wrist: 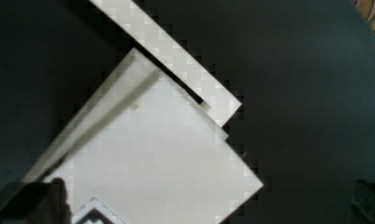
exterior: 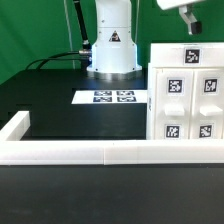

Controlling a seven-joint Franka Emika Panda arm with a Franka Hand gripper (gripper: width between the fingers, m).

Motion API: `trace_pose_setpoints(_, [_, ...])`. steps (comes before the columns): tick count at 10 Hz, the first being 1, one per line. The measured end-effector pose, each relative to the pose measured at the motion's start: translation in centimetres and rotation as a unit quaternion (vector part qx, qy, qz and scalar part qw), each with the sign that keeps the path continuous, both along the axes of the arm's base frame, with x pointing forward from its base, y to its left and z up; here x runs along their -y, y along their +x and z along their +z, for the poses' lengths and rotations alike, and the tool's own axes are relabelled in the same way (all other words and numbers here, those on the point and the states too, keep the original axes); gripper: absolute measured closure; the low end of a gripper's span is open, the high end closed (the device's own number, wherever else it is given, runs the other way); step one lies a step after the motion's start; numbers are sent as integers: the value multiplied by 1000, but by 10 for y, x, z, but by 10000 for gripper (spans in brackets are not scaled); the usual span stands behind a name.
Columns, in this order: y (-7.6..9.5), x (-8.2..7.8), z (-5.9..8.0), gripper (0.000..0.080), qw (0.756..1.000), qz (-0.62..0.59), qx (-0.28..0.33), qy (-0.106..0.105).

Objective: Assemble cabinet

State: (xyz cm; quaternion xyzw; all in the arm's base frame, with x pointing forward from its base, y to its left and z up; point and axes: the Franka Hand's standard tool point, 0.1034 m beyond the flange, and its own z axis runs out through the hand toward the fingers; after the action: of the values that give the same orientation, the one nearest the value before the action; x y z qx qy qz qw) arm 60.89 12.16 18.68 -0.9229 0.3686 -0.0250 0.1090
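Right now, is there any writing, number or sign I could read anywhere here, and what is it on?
No readable words or numbers.
Warning triangle on the robot base: symbol too small to read.
Black-and-white square tags on the cabinet and the marker board: patterns, not text.

The cabinet [exterior: 187, 92] looks like smooth, matt white plastic; the bench [exterior: 60, 100] is matt black; the marker board [exterior: 112, 97] appears thin and papery.
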Motion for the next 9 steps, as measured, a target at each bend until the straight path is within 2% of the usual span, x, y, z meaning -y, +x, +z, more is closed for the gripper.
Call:
trace_pose_setpoints(3, [0, 2, 0, 2, 992, 122, 22, -19])
trace_pose_setpoints(4, [0, 2, -1, 2, 979, 198, 35, -38])
trace_pose_setpoints(5, [0, 3, -2, 2, 965, 253, 49, -49])
trace_pose_setpoints(7, [-1, 7, -4, 2, 910, 403, 69, -66])
trace_pose_setpoints(8, [-3, 9, -5, 2, 884, 457, 68, -67])
trace_pose_setpoints(9, [-3, 9, -5, 2, 846, 523, 66, -78])
